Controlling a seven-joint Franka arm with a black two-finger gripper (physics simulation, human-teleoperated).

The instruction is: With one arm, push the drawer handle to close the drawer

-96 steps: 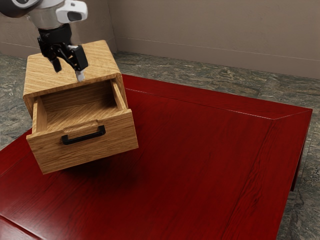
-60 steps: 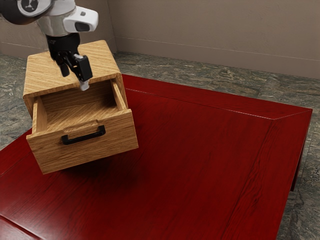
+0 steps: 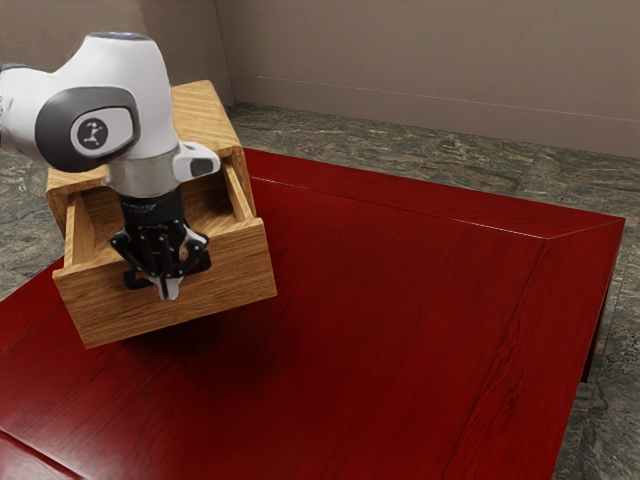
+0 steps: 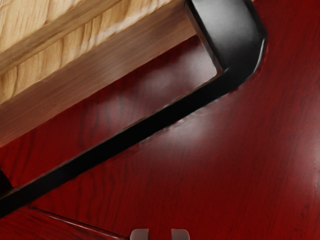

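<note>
Gripper [image 3: 167,292] in front of handle [image 4: 125,135], fingers slightly apart, narrow gap, gripping nothing. Drawer [image 3: 225,283] is pulled out, handle on its front, see-through slot between bar and front edge; table [image 3: 400,310] runs past toward exterior view's right.

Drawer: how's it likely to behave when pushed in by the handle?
Drawer likely stiff: the wooden panels look rigid. Probably slides rather than tips, being seated in the cabinet; an off-centre push on the long handle might rack it. Cabinet may skid a little, since the table looks glossy.
</note>
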